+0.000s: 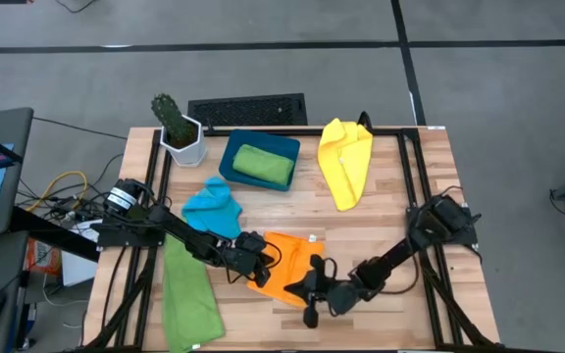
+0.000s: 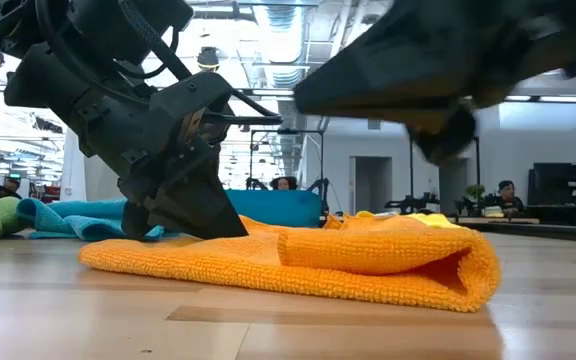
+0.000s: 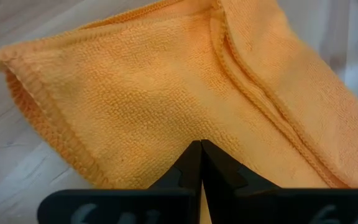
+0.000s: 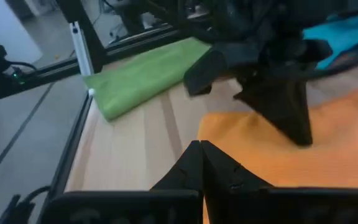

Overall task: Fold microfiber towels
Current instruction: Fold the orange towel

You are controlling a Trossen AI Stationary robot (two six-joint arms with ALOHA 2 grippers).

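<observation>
The orange towel [image 1: 284, 263] lies folded on the wooden table, with a rounded fold [image 2: 473, 270] at its right end. My left gripper [image 3: 201, 146] is shut, and its tips stand on the towel's left part [image 2: 203, 225]. My right gripper [image 1: 304, 286] is shut too and hangs blurred above the towel's right part [image 2: 448, 130], clear of it. A green towel [image 1: 186, 294] lies near left, a sky-blue towel [image 1: 214, 208] behind it, and a yellow towel [image 1: 346, 162] far right. Another green towel [image 1: 263, 162] lies in the teal tray [image 1: 230, 157]. My left gripper sets its shut fingertips [image 4: 291, 121] on the orange towel's upper layer [image 3: 185, 127], near its left end. The fingers slant down from the table's left. No cloth shows between them. The towel lies flat on the table under them.
A potted cactus [image 1: 178, 129] stands at the far left corner, next to the teal tray. A black frame rail [image 1: 410, 196] runs along the table's right side, and another [image 4: 79, 43] along its left. Bare wood [image 1: 381, 235] lies between the orange and yellow towels.
</observation>
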